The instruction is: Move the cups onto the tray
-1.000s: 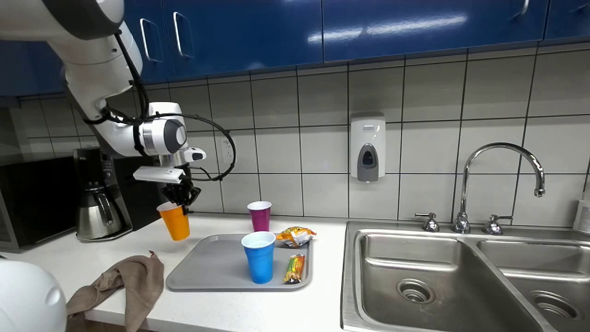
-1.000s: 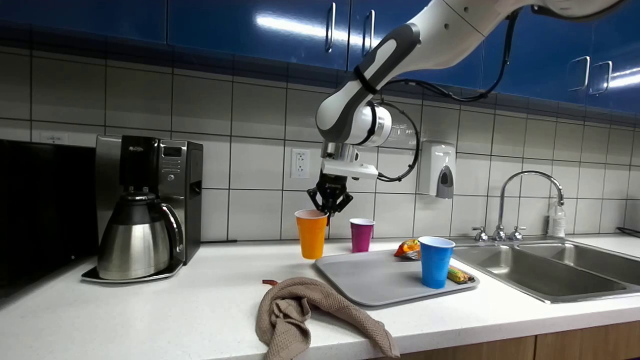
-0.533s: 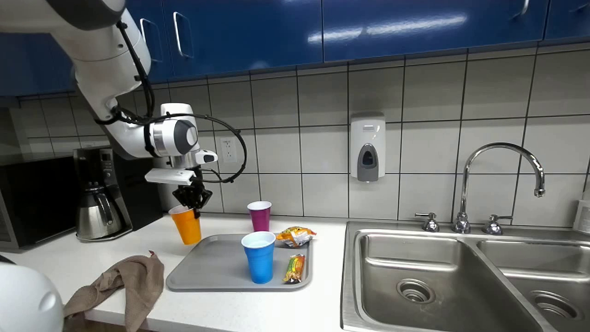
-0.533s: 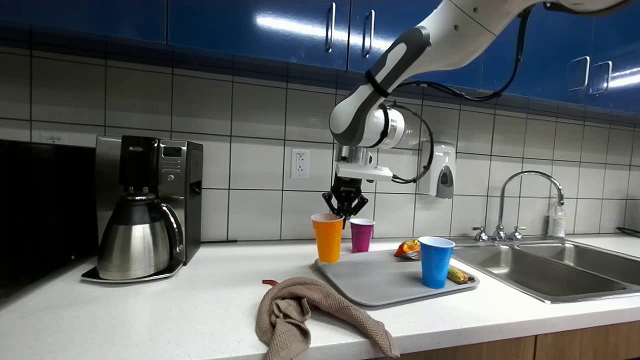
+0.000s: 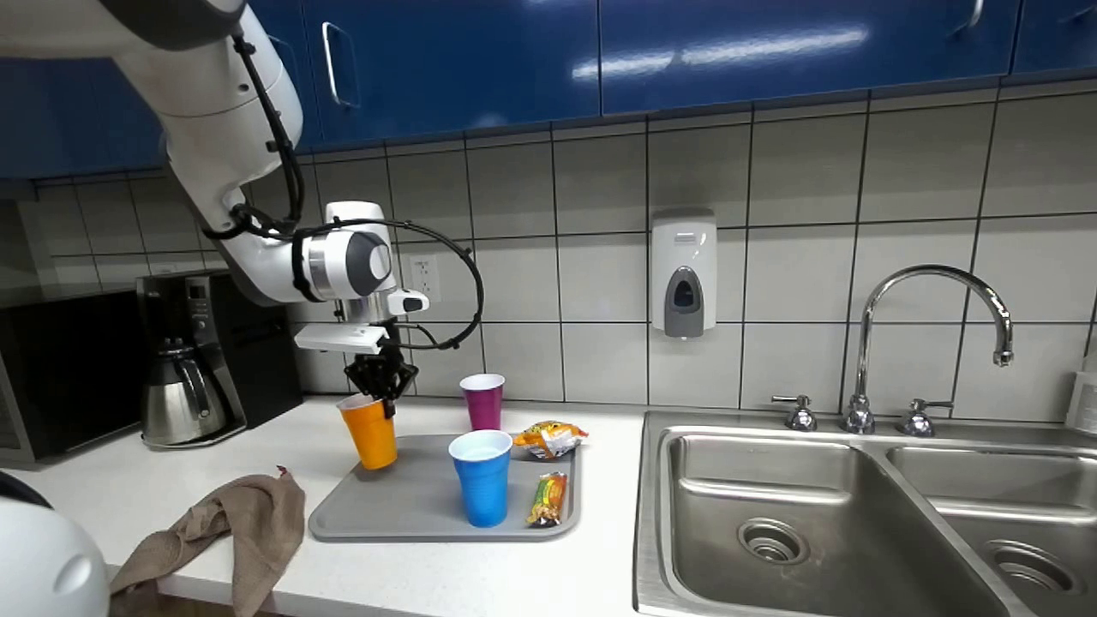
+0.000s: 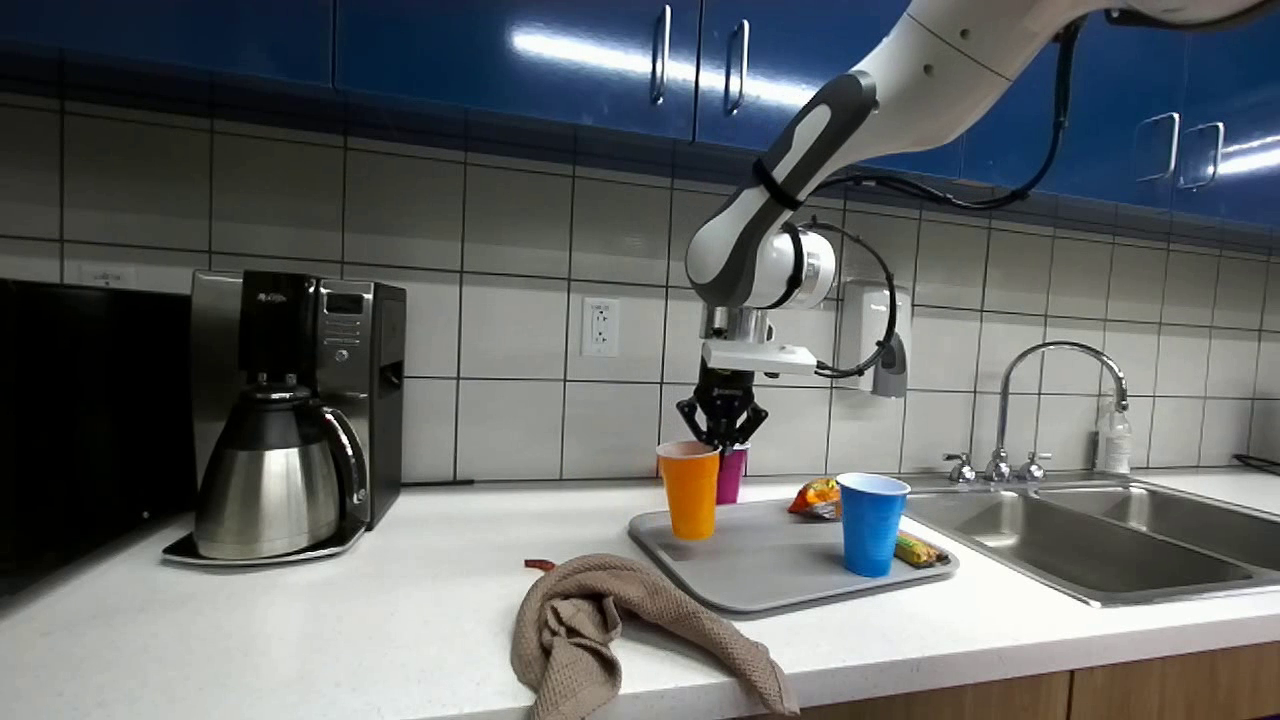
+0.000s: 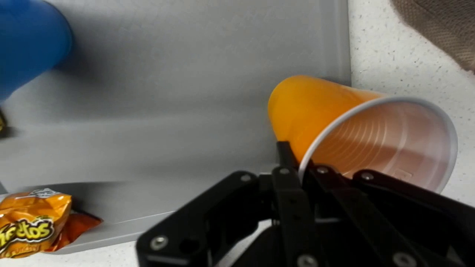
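Observation:
My gripper (image 7: 293,157) is shut on the rim of the orange cup (image 7: 308,107), one finger inside and one outside. In both exterior views the orange cup (image 5: 370,435) (image 6: 690,495) is over the back left part of the grey tray (image 5: 394,506) (image 6: 740,570), slightly tilted; I cannot tell whether its base touches. The blue cup (image 5: 482,484) (image 6: 872,530) stands upright on the tray, and partly shows in the wrist view (image 7: 29,44). The purple cup (image 5: 483,407) stands behind the tray on the counter, partly hidden by the orange cup in an exterior view (image 6: 732,480).
An orange snack bag (image 5: 550,439) and a small yellow-red packet (image 5: 548,499) lie at the tray's right side. A brown cloth (image 5: 244,523) lies left of the tray. A coffee maker with a steel pot (image 6: 268,480) stands farther left. The sink (image 5: 771,514) is to the right.
My gripper has carried the orange cup to the right and a little lower, from over the counter to over the tray's left part. The blue and purple cups have not moved.

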